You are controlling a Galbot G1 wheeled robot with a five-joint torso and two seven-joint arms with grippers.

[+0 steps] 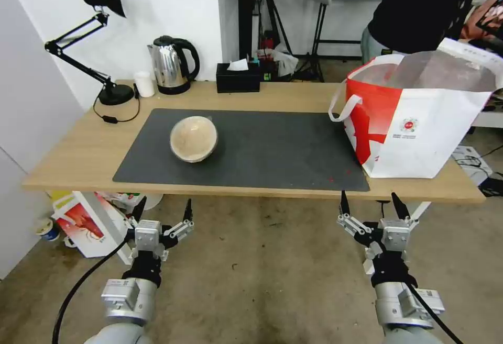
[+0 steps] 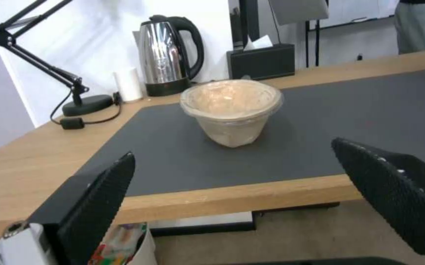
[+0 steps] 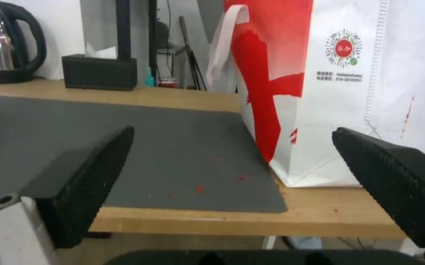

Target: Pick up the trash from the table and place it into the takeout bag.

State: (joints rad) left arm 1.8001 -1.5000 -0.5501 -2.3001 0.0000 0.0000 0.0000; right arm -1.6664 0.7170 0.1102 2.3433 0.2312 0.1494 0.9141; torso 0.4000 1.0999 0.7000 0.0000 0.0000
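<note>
The worktop (image 1: 78, 161) is long and of light wood, with a large dark grey mat (image 1: 272, 150) covering its middle. The takeout bag (image 1: 419, 124) stands upright on the worktop's right end, just beside the mat's right edge. Its mouth is open upward, and one loop handle hangs toward the mat. It looks soft and light, so it could probably tip or fold if something pushes its wall.

The only trash seen on the mat is the tan bowl (image 1: 193, 138), upright on the left part of the mat and well apart from the bag. It seems thin, light and easy to crush. A gentle hold across its rim, or on the wall just under the rim, is likely the safest.

At the back edge stand a kettle (image 1: 173, 65), a desk lamp (image 1: 99, 40), a black tissue box (image 1: 238, 78) and a small white cup (image 1: 144, 84). All are behind the mat, and nothing stands between the bowl and the bag.

The left gripper (image 1: 163, 211) hangs below the front edge of the worktop, in front of the bowl, its fingers spread wide and empty. The right gripper (image 1: 373, 206) hangs likewise near the bag, also wide and holding nothing. A few red crumbs (image 3: 200, 188) lie on the mat near the bag.
</note>
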